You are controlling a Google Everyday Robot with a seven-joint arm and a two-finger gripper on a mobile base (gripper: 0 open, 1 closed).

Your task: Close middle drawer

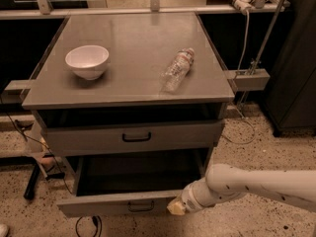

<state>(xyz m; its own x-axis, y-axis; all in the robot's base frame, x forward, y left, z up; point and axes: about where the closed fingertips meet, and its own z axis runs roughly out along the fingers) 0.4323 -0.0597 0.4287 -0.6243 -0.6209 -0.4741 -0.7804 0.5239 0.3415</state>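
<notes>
The middle drawer [118, 205] is a wide grey drawer with a low front panel and a small black bar handle [140, 207]. It is pulled far out, and its dark inside shows. My gripper [176, 209] is at the end of the white arm [256, 184], which comes in from the right. It sits at the right end of the drawer's front panel, touching or nearly touching it. The taller-fronted top drawer [133, 138] above it stands slightly out. The lowest drawer is out of view.
On the cabinet top [128, 83] sit a white bowl [87, 60] at the left and a clear plastic bottle [177, 69] lying on its side at the right. Cables [29, 137] hang at the left. A dark cabinet [296, 73] stands at the right, on speckled floor.
</notes>
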